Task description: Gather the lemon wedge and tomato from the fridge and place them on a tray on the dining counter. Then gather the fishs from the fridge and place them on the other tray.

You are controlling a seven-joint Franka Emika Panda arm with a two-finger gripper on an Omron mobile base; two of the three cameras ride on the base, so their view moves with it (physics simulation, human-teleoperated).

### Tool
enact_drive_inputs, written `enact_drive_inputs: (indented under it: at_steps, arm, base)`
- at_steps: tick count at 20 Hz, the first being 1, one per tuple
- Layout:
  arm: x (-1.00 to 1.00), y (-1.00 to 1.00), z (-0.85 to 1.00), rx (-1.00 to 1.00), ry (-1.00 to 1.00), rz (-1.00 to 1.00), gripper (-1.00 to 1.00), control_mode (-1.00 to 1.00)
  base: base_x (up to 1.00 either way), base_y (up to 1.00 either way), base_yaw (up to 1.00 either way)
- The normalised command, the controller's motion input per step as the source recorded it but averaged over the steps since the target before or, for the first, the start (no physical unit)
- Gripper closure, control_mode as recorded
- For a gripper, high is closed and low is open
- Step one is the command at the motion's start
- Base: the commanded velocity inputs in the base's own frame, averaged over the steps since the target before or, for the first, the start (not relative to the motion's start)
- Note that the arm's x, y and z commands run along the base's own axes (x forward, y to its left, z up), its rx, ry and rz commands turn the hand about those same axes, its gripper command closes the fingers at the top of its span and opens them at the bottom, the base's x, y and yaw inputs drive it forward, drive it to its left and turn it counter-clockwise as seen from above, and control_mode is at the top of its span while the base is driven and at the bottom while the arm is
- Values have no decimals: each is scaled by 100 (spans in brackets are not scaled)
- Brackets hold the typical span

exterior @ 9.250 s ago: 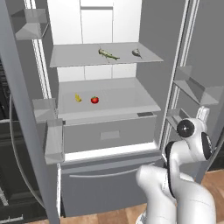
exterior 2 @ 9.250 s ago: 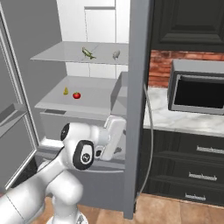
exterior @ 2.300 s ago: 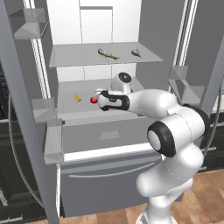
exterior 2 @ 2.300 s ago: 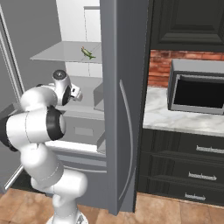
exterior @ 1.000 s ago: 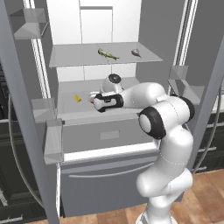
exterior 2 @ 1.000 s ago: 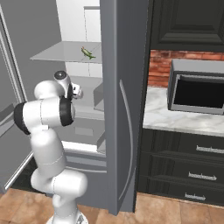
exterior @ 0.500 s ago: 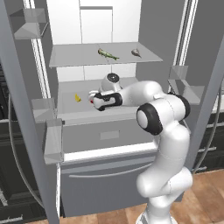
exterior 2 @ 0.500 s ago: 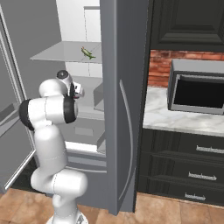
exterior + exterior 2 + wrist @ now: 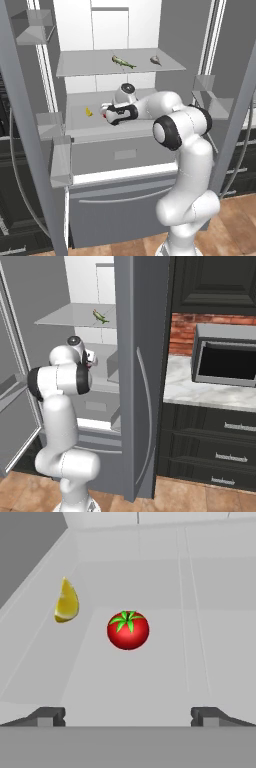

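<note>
One tomato (image 9: 128, 630) sits on the fridge (image 9: 125, 75) shelf straight ahead of the gripper (image 9: 128, 714), centred between the finger lines and apart from both tips. Lemon wedge (image 9: 66, 602) lies beyond and to the left of the tomato, near the side wall. Jaws spread fully wide, holding nothing. Two fish (image 9: 123, 61) rest on the shelf above the hand.

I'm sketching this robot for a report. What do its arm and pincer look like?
The arm is glossy white with rounded, bulbous segments and dark round joint caps. The pincer sits on a dark-and-white hand, and its two small dark grey, blocky fingertips are square-ended. No cables are visible.
</note>
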Motion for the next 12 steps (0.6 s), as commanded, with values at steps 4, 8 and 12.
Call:
enact_drive_inputs:
  at_steps: [4, 8, 12]
  arm:
    - [16, 2, -18, -2, 0, 2, -100, -100]
    - [15, 1, -19, -2, 0, 2, -100, -100]
    - [20, 6, -17, -2, 0, 2, -100, -100]
  base:
    - [0, 0, 0]
    - [0, 0, 0]
    - [0, 0, 0]
